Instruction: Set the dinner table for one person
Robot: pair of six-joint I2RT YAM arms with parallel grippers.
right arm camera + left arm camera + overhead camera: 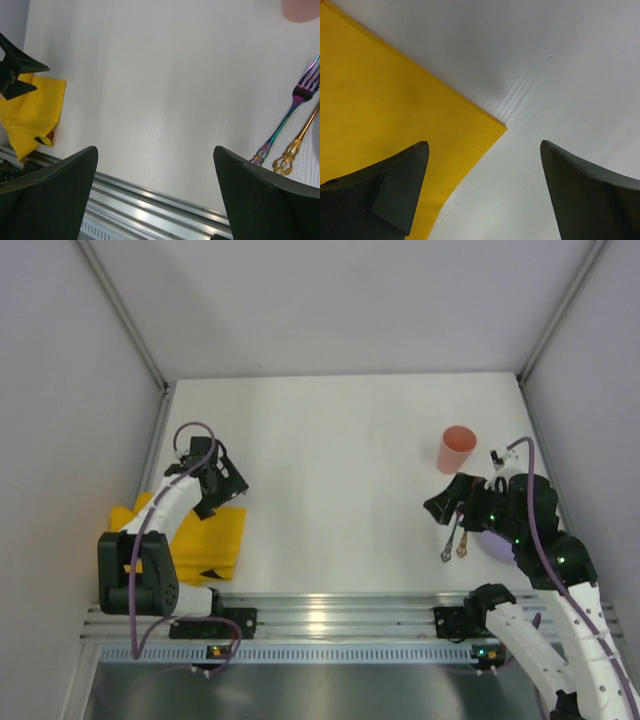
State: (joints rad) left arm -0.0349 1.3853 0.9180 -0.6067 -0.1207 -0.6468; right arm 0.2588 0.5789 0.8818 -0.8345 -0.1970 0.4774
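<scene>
The white dinner table (340,460) fills the top view. A yellow cloth placemat (205,535) lies crumpled at its near left. My left gripper (222,490) is open and empty just above the cloth's far right corner; in the left wrist view that corner (470,117) lies between my open fingers (415,165). My right gripper (443,504) is open and empty over the right side of the table. An iridescent fork (449,540) and a gold utensil (463,540) lie side by side just near it. They also show in the right wrist view, fork (292,107) and gold handle (295,145).
A coral cup (457,448) stands at the right, beyond the right gripper. A purple dish (496,546) is mostly hidden under the right arm. A metal rail (320,615) runs along the near edge. Grey walls enclose the table on three sides.
</scene>
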